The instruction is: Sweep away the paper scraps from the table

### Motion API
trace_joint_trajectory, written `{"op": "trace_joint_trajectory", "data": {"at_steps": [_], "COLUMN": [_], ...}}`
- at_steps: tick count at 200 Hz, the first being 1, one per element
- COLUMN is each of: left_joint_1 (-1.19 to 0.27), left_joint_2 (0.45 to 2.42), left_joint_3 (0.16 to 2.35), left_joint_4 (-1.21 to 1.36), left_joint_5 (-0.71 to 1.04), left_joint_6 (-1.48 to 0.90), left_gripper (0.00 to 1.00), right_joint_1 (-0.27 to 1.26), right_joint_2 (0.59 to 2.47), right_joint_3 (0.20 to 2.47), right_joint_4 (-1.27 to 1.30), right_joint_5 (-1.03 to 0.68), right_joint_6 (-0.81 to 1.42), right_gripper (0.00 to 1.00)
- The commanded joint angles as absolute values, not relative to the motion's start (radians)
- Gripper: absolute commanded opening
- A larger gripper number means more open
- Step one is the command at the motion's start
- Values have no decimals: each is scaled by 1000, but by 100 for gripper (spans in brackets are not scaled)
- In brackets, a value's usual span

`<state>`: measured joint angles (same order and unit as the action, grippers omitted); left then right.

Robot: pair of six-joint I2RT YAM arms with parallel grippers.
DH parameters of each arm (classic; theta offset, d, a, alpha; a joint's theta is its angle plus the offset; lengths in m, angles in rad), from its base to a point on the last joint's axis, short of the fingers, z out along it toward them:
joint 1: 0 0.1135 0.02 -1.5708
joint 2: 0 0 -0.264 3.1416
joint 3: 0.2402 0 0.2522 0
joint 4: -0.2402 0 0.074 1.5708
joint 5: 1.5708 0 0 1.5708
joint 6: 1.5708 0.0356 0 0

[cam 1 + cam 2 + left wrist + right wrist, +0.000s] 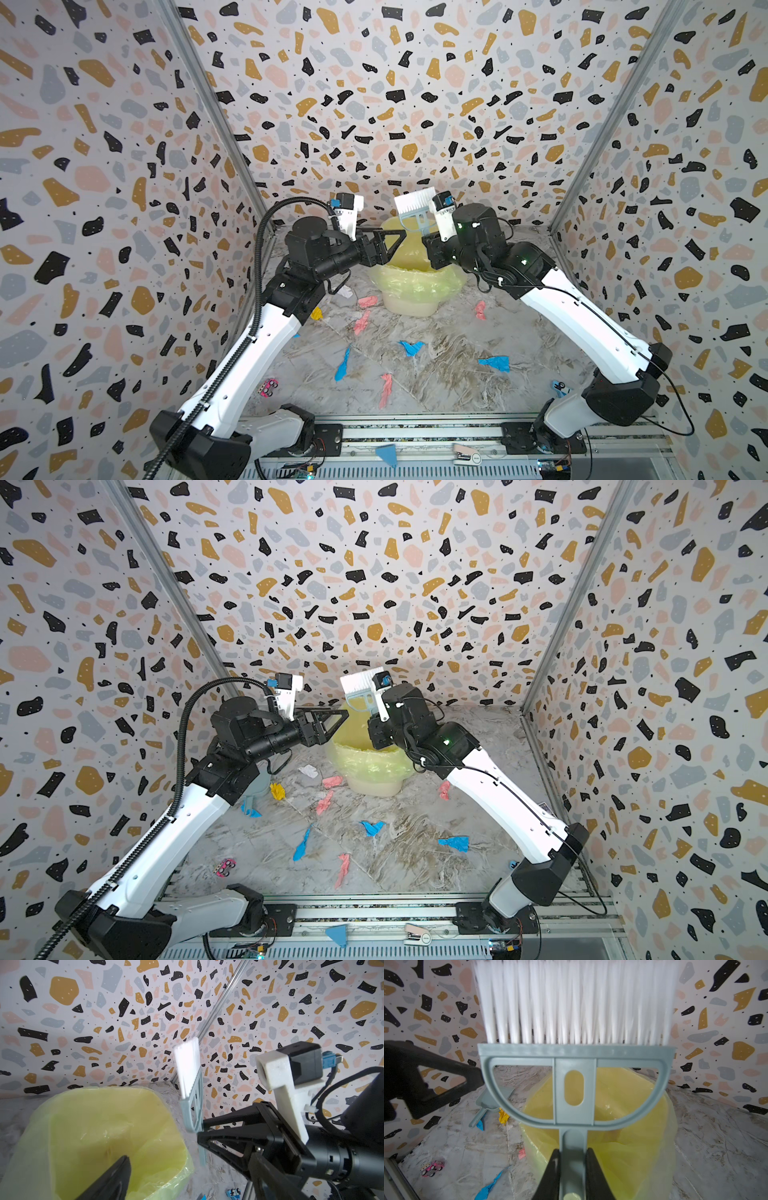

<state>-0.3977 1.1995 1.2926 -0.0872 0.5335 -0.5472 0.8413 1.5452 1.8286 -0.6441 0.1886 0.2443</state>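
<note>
Over the bin (pixel 415 291): the right gripper (pixel 573 1153) is clamped on the grey-blue handle of the brush (pixel 575 1084), holding it above the bin's mouth with the white bristles pointing up.
Left gripper (pixel 397 237): jaws standing apart with nothing between them, reaching in from the left over the bin's rim. One finger ends close beside the brush frame, and I cannot tell from here whether they touch.
Bin: a pale tub lined with a yellow-green bag, upright at the back middle of the table (pixel 457 374).
Paper scraps (pixel 411 347): lying loose on the marble top in front of the bin. Three bright blue ones sit across the middle. Two pink ones lie near the bin's foot on the left, one beside the right arm, and one more towards the front edge. A white scrap (pixel 308 771) and a yellow scrap (pixel 277 791) lie close by the left arm.
Dustpan (pixel 254 789): grey-blue, flat on the table and partly hidden under the left arm, with the yellow scrap just beside it and a blue scrap (pixel 250 811) at its handle end.
Pink toy car (pixel 269 387): front left of the table, near the left arm.
Blue toy (pixel 559 386): front right, mostly hidden behind the right arm.
Front rail (pixel 415 432): a blue paper triangle (pixel 386 455) and what looks like a small stapler (pixel 465 458) lie on it, off the marble.
</note>
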Motion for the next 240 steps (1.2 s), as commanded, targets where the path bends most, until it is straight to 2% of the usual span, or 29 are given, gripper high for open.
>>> {"op": "trace_joint_trajectory", "data": {"at_steps": [1,24,48,75,109,119,129,132,136,141,143,144,154,164,185,196,240], "left_joint_1": [-400,-401,-400,-401,-401,-401,-400,-401,-400,-401,-401,-401,-400,-401,-401,-400,-411], "left_joint_2": [1211,1223,1235,1245,1241,1239,1233,1231,1228,1224,1222,1220,1203,1185,1163,1155,1179], "left_joint_3": [1322,1316,1317,1319,1305,1299,1294,1290,1286,1277,1272,1270,1241,1204,1145,1116,1113], "left_joint_4": [-31,-14,13,29,54,69,88,96,110,129,137,142,192,261,421,509,686], "left_joint_5": [577,559,542,537,528,523,516,514,510,503,499,497,471,449,425,410,385], "left_joint_6": [-586,-617,-654,-676,-703,-716,-732,-737,-747,-760,-764,-768,-796,-839,-938,-992,-1110], "left_gripper": [86,83,71,46,8,0,0,0,0,0,0,0,0,0,0,0,0], "right_joint_1": [877,910,935,951,951,952,951,947,942,932,918,918,857,758,573,510,471], "right_joint_2": [1531,1531,1528,1527,1521,1518,1508,1500,1495,1482,1471,1471,1429,1364,1236,1195,1166], "right_joint_3": [1868,1867,1864,1862,1855,1851,1839,1832,1823,1805,1792,1792,1738,1631,1396,1302,1159], "right_joint_4": [-647,-641,-645,-652,-640,-634,-623,-616,-608,-592,-580,-580,-529,-427,-149,2,365], "right_joint_5": [202,208,230,246,259,261,264,263,259,242,223,223,109,-72,-416,-537,-732], "right_joint_6": [208,185,156,136,129,128,136,141,147,157,166,166,209,278,470,569,789], "right_gripper": [0,0,0,0,0,0,12,19,24,36,44,44,60,72,83,84,87]}}
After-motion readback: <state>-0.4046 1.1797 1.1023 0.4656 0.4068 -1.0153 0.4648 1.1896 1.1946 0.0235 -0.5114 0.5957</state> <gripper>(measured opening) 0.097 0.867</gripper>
